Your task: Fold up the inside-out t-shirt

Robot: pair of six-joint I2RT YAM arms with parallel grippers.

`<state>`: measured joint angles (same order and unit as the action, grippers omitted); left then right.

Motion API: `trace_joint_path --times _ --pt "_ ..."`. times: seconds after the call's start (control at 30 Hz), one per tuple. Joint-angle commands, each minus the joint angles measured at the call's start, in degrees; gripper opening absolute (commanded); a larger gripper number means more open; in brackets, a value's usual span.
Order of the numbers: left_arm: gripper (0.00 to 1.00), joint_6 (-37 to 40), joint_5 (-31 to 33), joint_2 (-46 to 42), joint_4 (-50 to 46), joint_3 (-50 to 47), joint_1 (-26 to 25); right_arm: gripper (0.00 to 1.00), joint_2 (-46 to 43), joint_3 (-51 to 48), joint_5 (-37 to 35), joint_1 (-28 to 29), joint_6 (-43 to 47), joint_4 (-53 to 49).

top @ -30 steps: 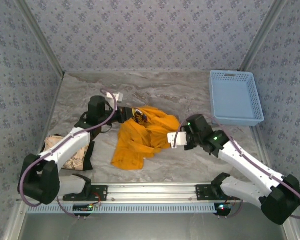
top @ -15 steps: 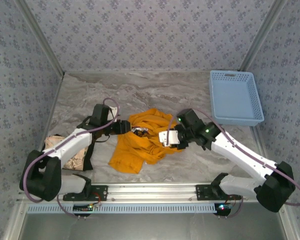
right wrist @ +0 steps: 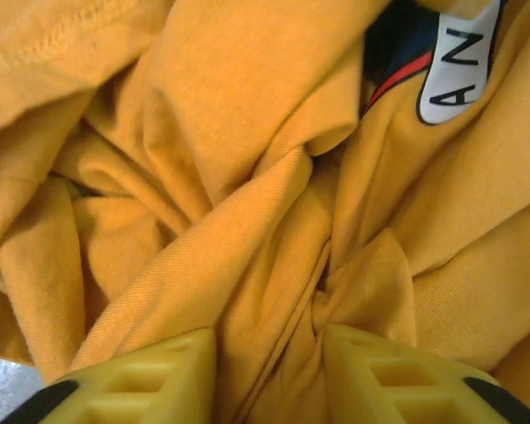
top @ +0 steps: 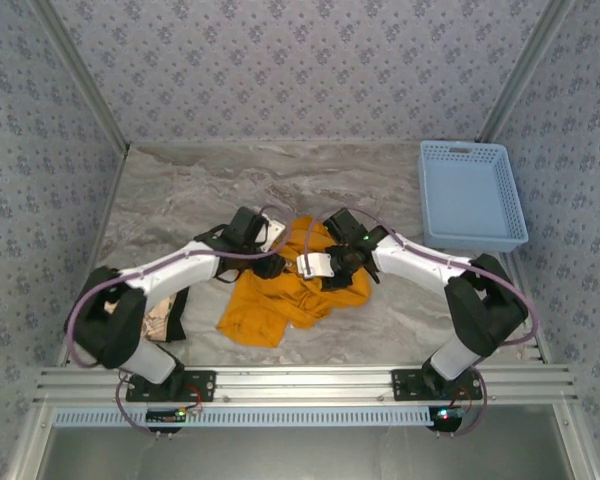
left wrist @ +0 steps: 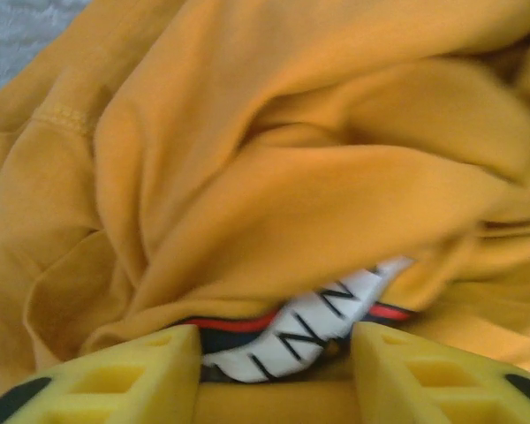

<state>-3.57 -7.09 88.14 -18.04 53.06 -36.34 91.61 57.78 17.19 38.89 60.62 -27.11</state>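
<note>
**A:** What lies nearest the arm bases?

**B:** A beige cloth (top: 160, 318), partly under the left arm, at about 8 o'clock from the shirt (top: 275, 300).

**A:** And the shirt itself?

**B:** It sits crumpled in a heap in the middle of the table (top: 180, 190). It is orange-yellow, and its near end trails toward 7 o'clock.

**A:** Where are the grippers?

**B:** Both meet over the shirt's far half. The left gripper (left wrist: 276, 353) comes in from 9 o'clock. Its yellow fingers (left wrist: 132, 371) stand apart, with folds of cloth lying in the gap. Just beyond them a white print (left wrist: 322, 318) with black letters and a red edge peeps out from under a fold.

**A:** And the right one?

**B:** The right gripper (right wrist: 269, 358) reaches in from 3 o'clock. Its jaws are parted too, and a twisted ridge of cloth runs down between them. In its wrist view the same print shows at 1 o'clock.

**A:** Anything farther back?

**B:** A blue basket (top: 470, 195), at 2 o'clock from the shirt and well apart from it, by the far right corner.
</note>
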Motion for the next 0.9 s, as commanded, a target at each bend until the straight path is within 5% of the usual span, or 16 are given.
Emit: trace_joint_path --times 0.0,0.03,0.1,0.37,0.5,0.6,0.7,0.87 --pt "0.29 4.45 1.64 5.63 -2.08 6.97 1.32 0.18 0.58 -0.29 -2.53 0.57 2.16 -1.6" --pt "0.1 3.85 -0.78 6.77 -3.53 9.14 2.18 0.06 -0.42 -0.21 -2.6 0.61 2.34 -2.0" --pt "0.0 3.12 -5.19 6.4 -5.48 12.21 3.78 0.0 -4.23 -1.49 -3.57 0.06 3.37 -0.68" --pt "0.0 -9.2 -27.83 -9.44 -7.53 15.57 17.41 0.0 -28.82 -2.8 12.53 -12.84 2.14 -6.2" --pt "0.0 -18.06 -35.06 -10.86 -6.61 10.48 25.9 0.0 -34.04 -6.92 6.46 -15.5 2.64 -9.62" --pt "0.0 -24.28 -37.51 -6.09 -2.62 3.47 28.15 0.0 -32.83 -11.38 -1.17 -13.67 1.83 -10.16" --pt "0.01 -22.54 -32.25 -1.38 -2.24 -1.3 27.36 0.0 -28.79 -12.48 -3.48 -13.33 -1.24 -11.86" --pt "0.3 -20.22 -27.77 0.37 -1.33 -3.62 26.21 0.08 -24.38 -10.3 -5.07 -12.49 -4.01 -12.56"
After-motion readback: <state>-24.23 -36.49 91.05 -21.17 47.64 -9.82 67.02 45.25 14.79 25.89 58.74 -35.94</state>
